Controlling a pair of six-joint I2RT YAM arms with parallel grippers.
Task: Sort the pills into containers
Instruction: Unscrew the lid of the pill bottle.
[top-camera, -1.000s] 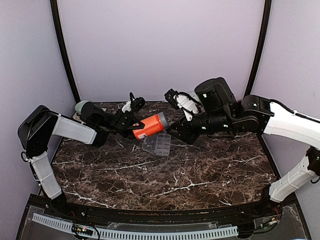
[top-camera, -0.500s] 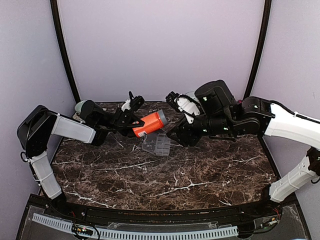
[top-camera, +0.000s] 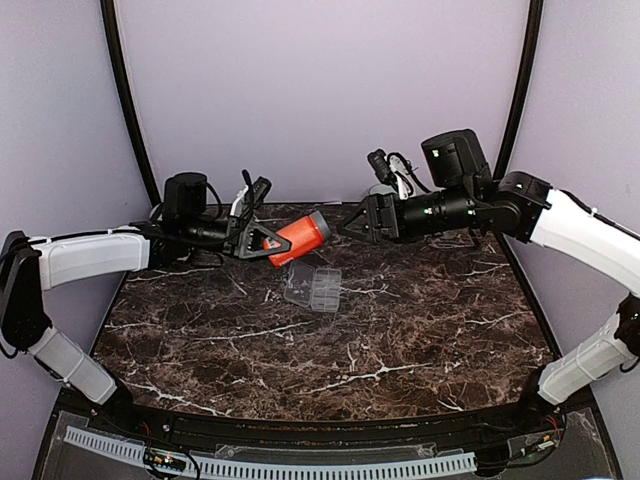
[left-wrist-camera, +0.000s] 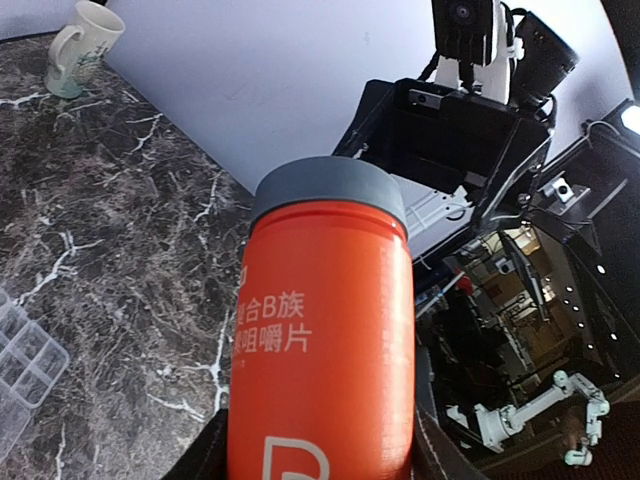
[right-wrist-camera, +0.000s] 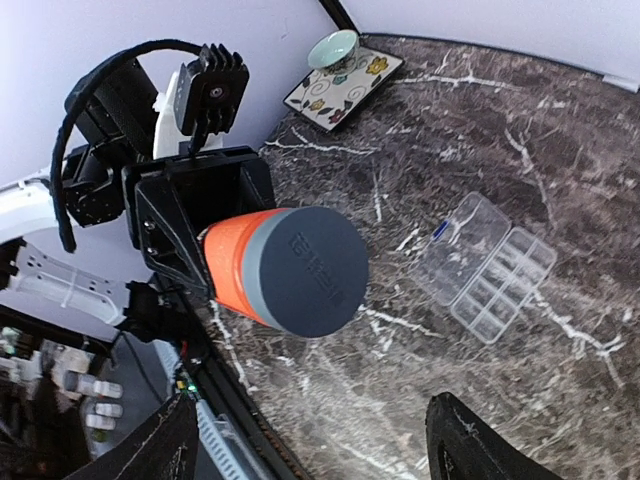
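Observation:
My left gripper (top-camera: 258, 240) is shut on an orange bottle (top-camera: 296, 237) with a grey cap (left-wrist-camera: 328, 190) and holds it on its side above the back of the marble table. In the left wrist view the bottle (left-wrist-camera: 320, 340) fills the space between the jaws. My right gripper (top-camera: 362, 221) hangs open a short way right of the cap, touching nothing. The right wrist view faces the cap (right-wrist-camera: 305, 270) end on. The containers, a clear organiser box (top-camera: 313, 287) with its lid open, lie flat on the table below the bottle, also shown in the right wrist view (right-wrist-camera: 488, 265). No pills are in view.
A pale mug (left-wrist-camera: 85, 45) stands at the table's back right. A flower-patterned tray (right-wrist-camera: 372, 70) carrying a small bowl (right-wrist-camera: 334, 47) sits at the back. The two arms face each other above the back half of the table (top-camera: 330, 350).
My right gripper has opened and drawn back up and to the right. My left arm has pulled left and stretched out, the capped bottle still in its grip.

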